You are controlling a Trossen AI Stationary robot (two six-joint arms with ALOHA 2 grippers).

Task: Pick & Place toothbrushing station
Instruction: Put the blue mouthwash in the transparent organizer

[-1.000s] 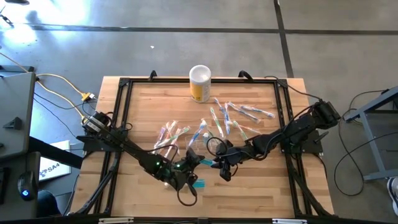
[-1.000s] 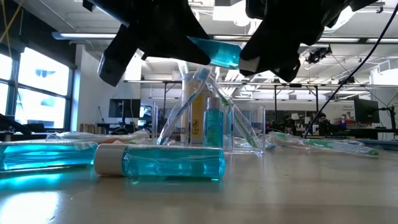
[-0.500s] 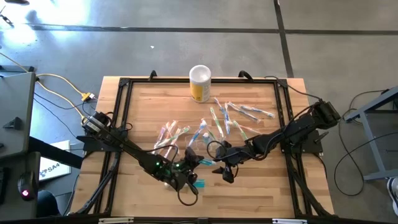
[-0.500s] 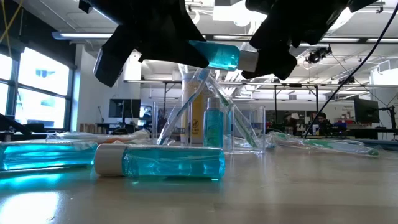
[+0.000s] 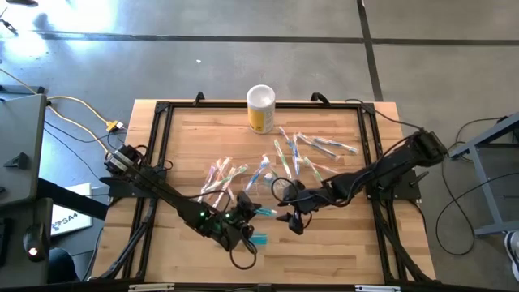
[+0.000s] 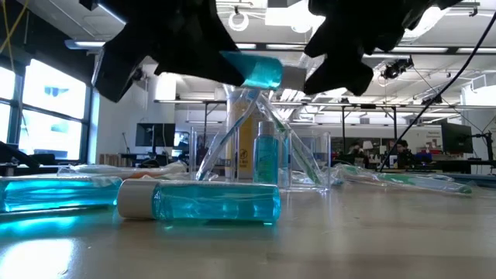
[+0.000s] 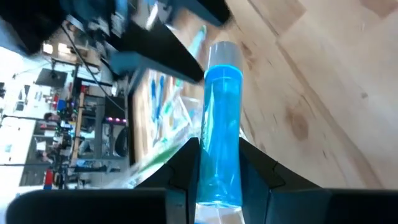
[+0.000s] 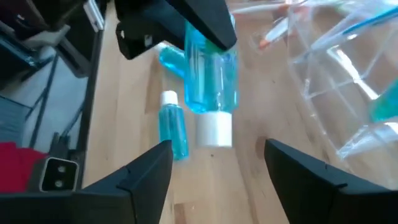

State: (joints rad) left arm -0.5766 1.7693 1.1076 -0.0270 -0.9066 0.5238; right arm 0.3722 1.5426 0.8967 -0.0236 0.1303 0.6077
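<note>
High view: left gripper (image 5: 243, 217) clamped on a teal tube (image 5: 264, 212), just beside the clear holder (image 5: 258, 193) at mid-desk; shifted slightly left since a second ago, away from the right gripper (image 5: 293, 223).

Low view: tube (image 6: 256, 70) carried level above the desk (image 6: 349, 240), cap now clear of the right arm; another tube (image 6: 203, 203) lying flat below.

Left wrist view: jaws closed tight on the tube (image 7: 221, 127).

Right wrist view: right jaws spread wide, empty, tube (image 8: 211, 81) apart from them. Likely a handover from the right gripper to the left just made.
</note>
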